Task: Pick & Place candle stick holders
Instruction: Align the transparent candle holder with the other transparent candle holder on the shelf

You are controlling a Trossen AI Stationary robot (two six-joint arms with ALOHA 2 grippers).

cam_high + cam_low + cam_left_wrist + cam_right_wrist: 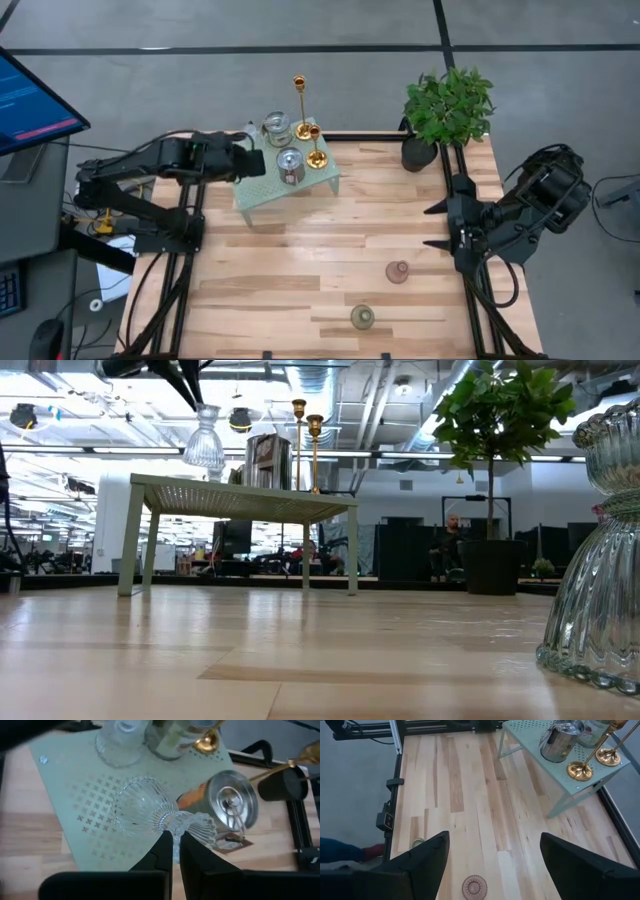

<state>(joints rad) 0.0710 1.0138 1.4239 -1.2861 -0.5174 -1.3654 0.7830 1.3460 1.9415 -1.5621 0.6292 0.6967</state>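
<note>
Wood surface (300, 250) is carrying a mint rack (262, 190). Left hand (174, 851) is pinching a clear glass holder (150, 815) by its top rim, hanging it above the rack. Right hand (492, 865) is waiting wide open, empty, at the surface's right edge.

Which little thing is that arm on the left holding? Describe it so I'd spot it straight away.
Find the mint-green rack at the table's far edge. Above its left end, the left gripper pinches a clear ribbed glass holder by its top rim. Unlike the silvery cups and gold candlesticks beside it, it is see-through.
</note>
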